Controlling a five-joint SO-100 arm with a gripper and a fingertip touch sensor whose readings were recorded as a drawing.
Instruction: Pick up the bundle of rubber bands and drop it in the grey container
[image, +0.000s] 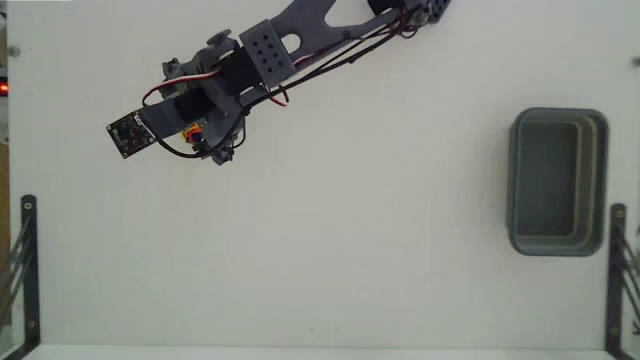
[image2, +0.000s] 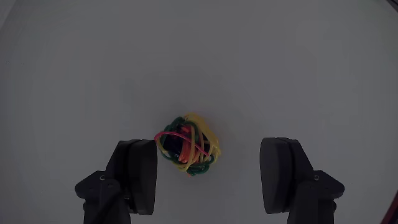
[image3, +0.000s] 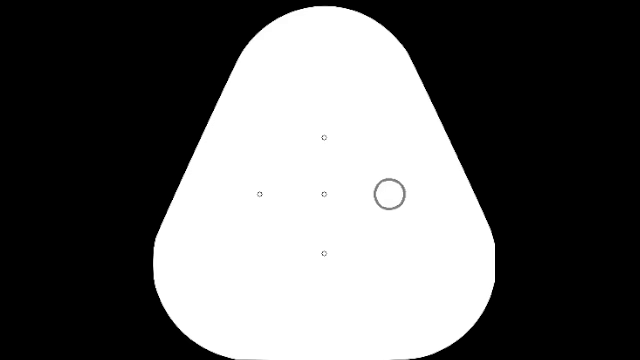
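1. The task is at its opening step, as I judge it: nothing is lifted yet and nothing is in the grey container (image: 557, 182), whose inside looks bare in the fixed view.
2. In the wrist view the bundle of rubber bands (image2: 188, 144) lies on the white worktop (image2: 249, 62), between the two fingers (image2: 138, 176) and much nearer the one on the left of that view, just beside it or touching; I cannot tell which.
3. The gripper (image2: 211, 174) is spread wide, the gap far broader than the bundle, and it has hold of nothing.
4. In the fixed view the arm (image: 250, 65) reaches in from the top edge towards the upper left, and only a speck of yellow and red of the bundle (image: 190, 132) shows under its head.
5. The container stands at the right side of the fixed view, well apart from the bundle, with bare worktop between them.
6. What is left, by my reading: close on the bundle, lift it, carry it across to the container and let it go there.
7. The count: one bundle, one container, one arm with two fingers.
8. Dark metal brackets (image: 26, 265) stand at the lower left and lower right edges of the fixed view, one on each side, so two in all.
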